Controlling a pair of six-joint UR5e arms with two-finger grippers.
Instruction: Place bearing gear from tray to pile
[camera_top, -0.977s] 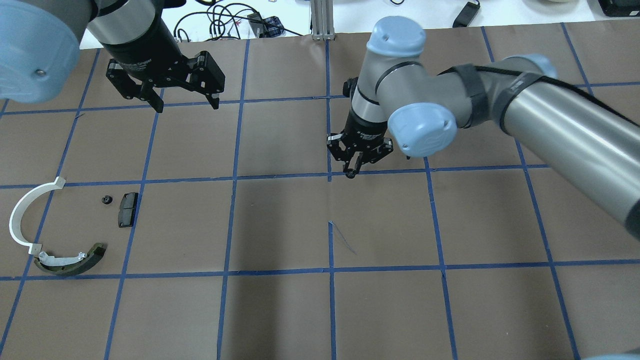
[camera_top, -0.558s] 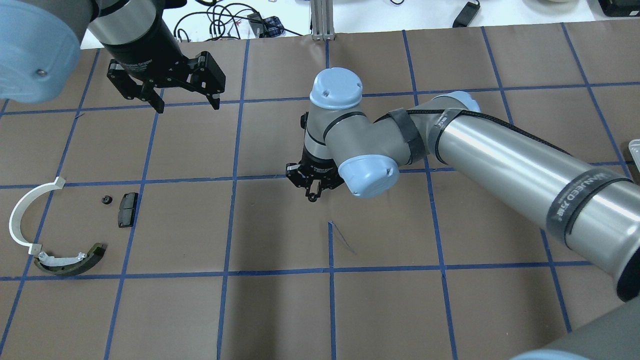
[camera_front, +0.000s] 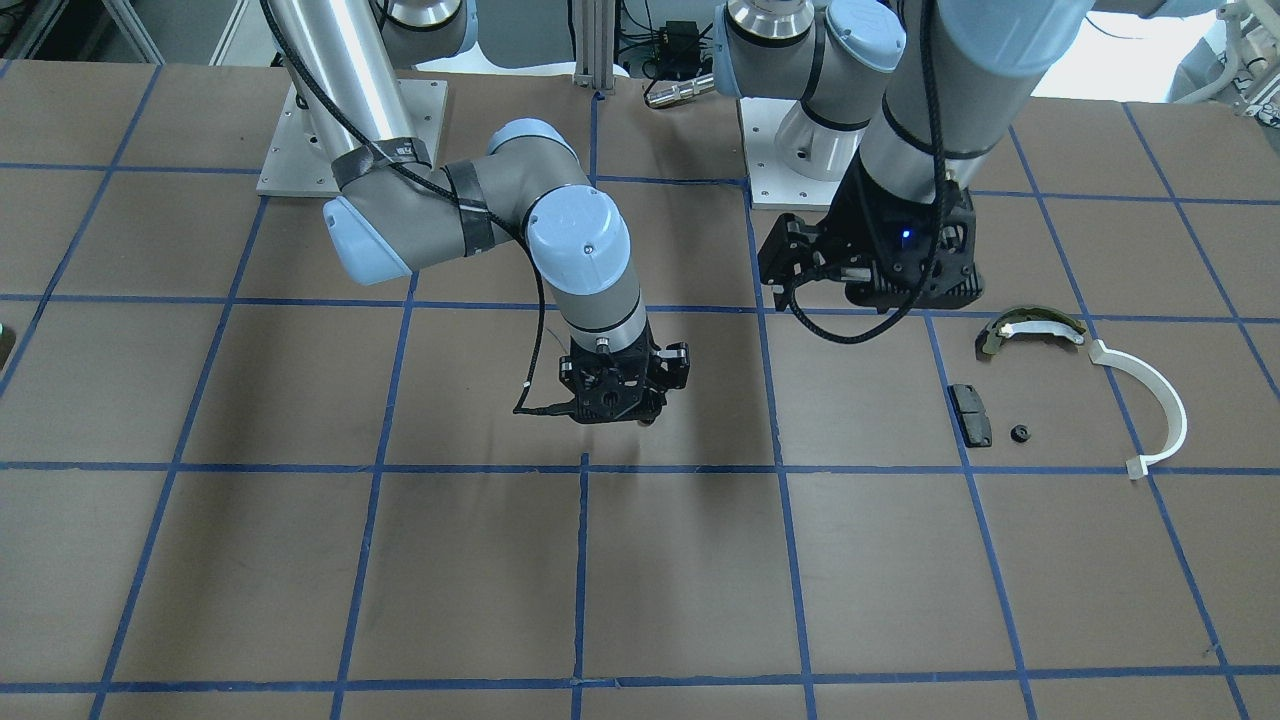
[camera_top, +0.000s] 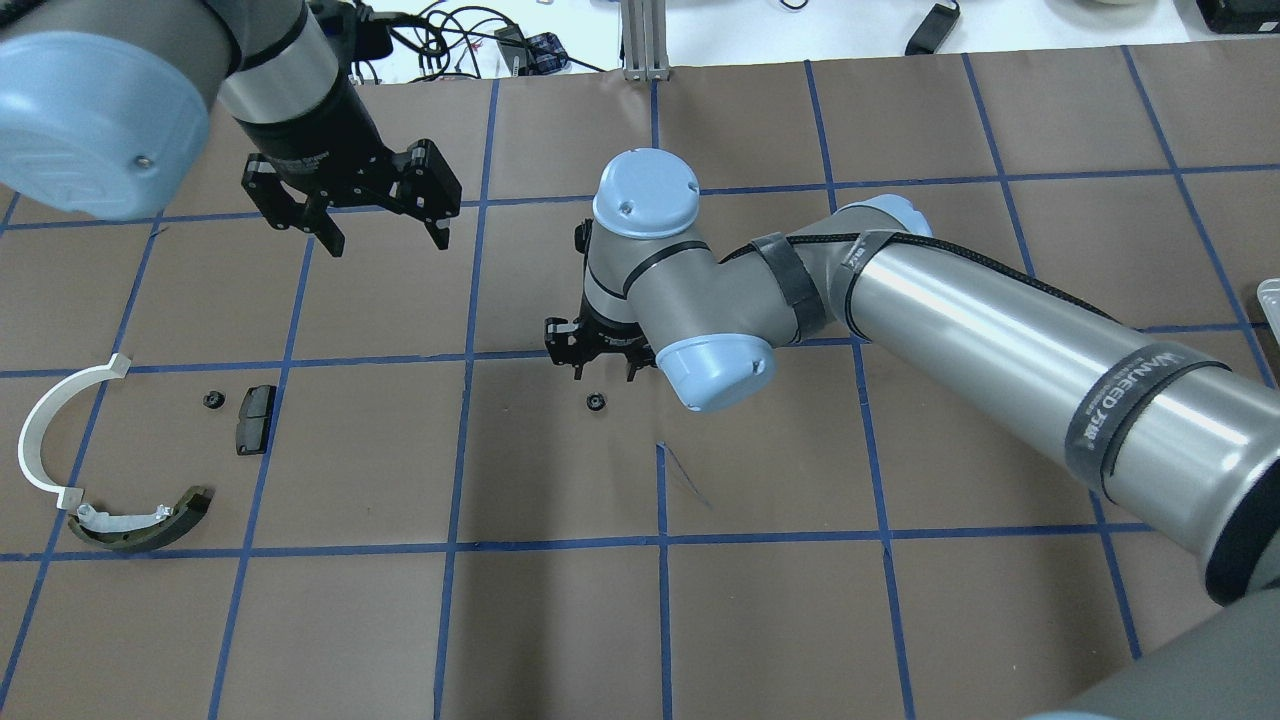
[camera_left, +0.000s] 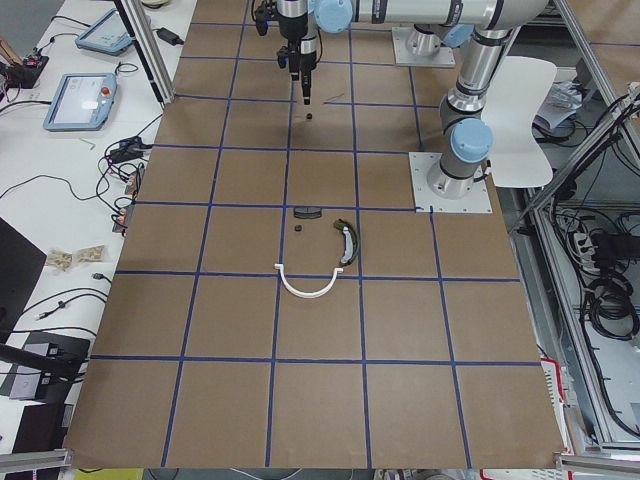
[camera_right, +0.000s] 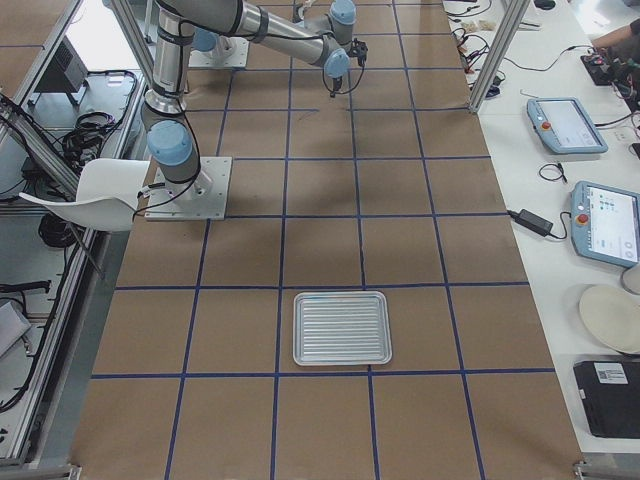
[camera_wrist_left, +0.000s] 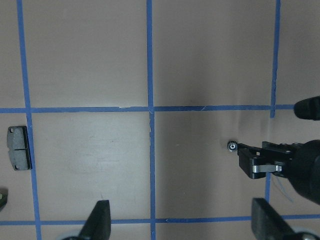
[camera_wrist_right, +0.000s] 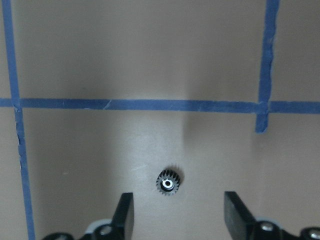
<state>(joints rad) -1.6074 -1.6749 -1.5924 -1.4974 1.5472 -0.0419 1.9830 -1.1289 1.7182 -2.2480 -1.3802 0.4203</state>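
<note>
The bearing gear (camera_top: 596, 402), small, black and toothed, lies loose on the brown table near its middle. It shows in the right wrist view (camera_wrist_right: 169, 183) and the left wrist view (camera_wrist_left: 232, 146). My right gripper (camera_top: 603, 374) is open and empty just above it, fingers (camera_wrist_right: 237, 212) spread either side. My left gripper (camera_top: 388, 240) is open and empty, farther back and left. The pile lies at far left: a white arc (camera_top: 40, 430), an olive brake shoe (camera_top: 150, 525), a black pad (camera_top: 255, 418) and another small gear (camera_top: 212, 400).
The silver tray (camera_right: 340, 328) stands far off at the robot's right end; only its edge (camera_top: 1270, 300) shows in the overhead view. The right arm's forearm (camera_top: 1000, 330) stretches across the table's right half. Blue tape lines grid the table.
My right arm swung left and forward with the gear in its shut gripper. The gripper has opened and the gear now lies on the table. The left gripper moved slightly down.
</note>
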